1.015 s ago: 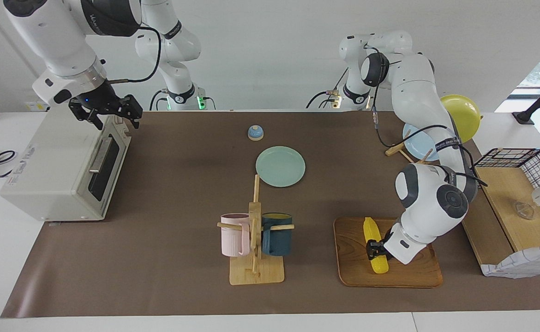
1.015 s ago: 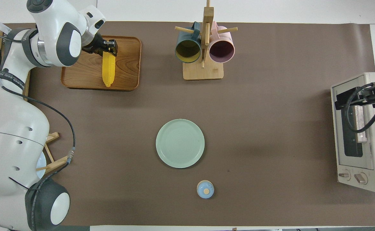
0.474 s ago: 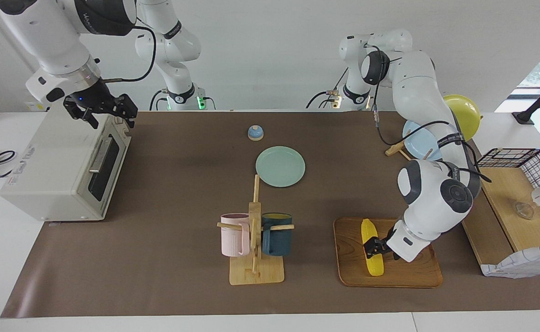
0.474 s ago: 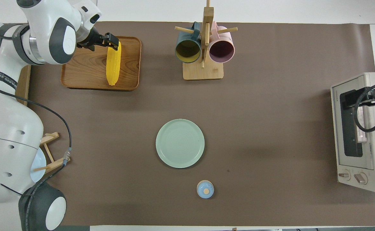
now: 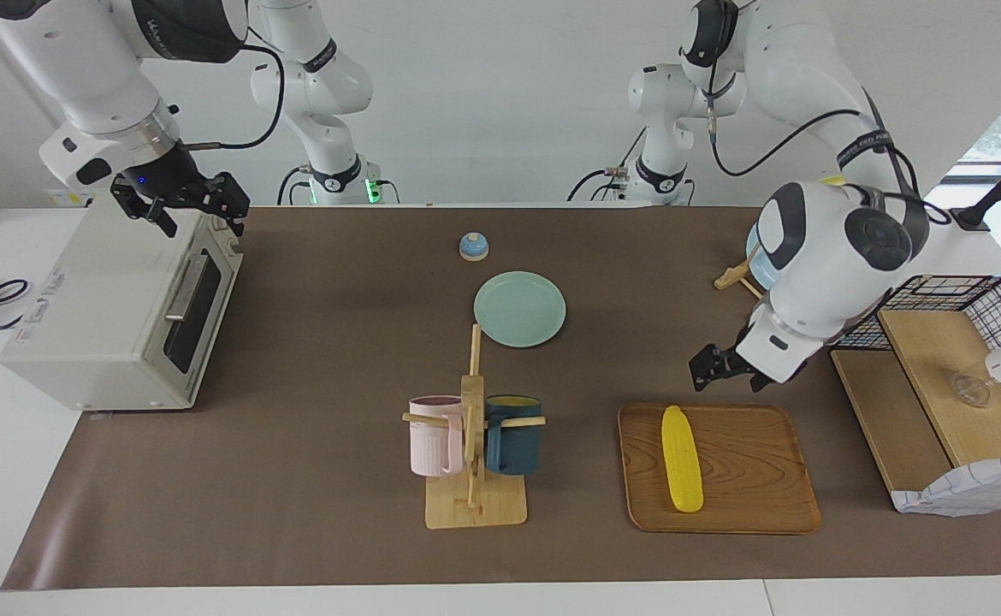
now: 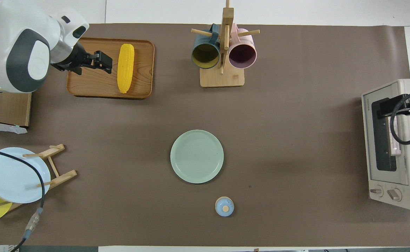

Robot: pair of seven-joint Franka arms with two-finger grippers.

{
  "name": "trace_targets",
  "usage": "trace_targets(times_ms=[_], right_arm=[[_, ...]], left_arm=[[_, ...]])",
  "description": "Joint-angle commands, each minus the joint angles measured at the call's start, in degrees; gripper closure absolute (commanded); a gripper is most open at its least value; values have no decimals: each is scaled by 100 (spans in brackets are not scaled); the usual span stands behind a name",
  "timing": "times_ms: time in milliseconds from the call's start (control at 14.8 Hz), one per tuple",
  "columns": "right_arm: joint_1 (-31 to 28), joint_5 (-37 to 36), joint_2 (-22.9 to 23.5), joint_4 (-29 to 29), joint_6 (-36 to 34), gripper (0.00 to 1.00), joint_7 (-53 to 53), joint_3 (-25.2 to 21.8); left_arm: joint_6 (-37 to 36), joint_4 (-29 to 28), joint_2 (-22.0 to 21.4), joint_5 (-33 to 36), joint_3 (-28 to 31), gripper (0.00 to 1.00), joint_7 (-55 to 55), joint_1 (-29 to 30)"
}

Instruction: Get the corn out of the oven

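- The corn (image 5: 681, 459) lies flat on the wooden tray (image 5: 753, 505), its long axis running from nearer the robots to farther from them. In the overhead view it runs from 12 o'clock to 6 o'clock, the more tapered tip at 6 o'clock, toward the robots.
- The tray sits toward the left arm's end of the table, farther from the robots than the green plate (image 5: 519, 309) and beside the mug rack (image 5: 472, 445).
- The oven (image 5: 115, 304) stands at the right arm's end of the table with its dark glass door shut. The glass shows nothing of the inside, and the overhead view cuts off part of its body.
- The left gripper (image 5: 721, 366) hangs in the air with nothing in it, fingers apart, apart from the corn. In the facing view it sits at about 1 o'clock from the cob, over the mat at the tray's robot-side edge; in the overhead view it shows over the tray at about 9 o'clock from the cob.
- The left arm bends high, its wrist angled down and toward the middle of the table; its big joint hides part of the blue plate (image 6: 14, 175) on the stand in the facing view.
- The right gripper (image 5: 182, 205) hovers over the oven's top front edge, pointing down, fingers spread and empty. In the overhead view only part of it shows at the frame's edge.
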Motion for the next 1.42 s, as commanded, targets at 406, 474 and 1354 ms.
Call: trace_targets(times_ms=[406,474,1354], right_arm=[[-82,34,-79,-27,22,0,32,24],[-91,42,-88,-35,40,0,32,24],[-82,25,-79,0,66,0,32,41]], left_arm=[[-1936,-1056,-2040,257,28,0,-132,152],[-2059,-1135,-2189,257,28,0,-158,152],[-2395,-695,-2146,196,-166,0,-413,388]])
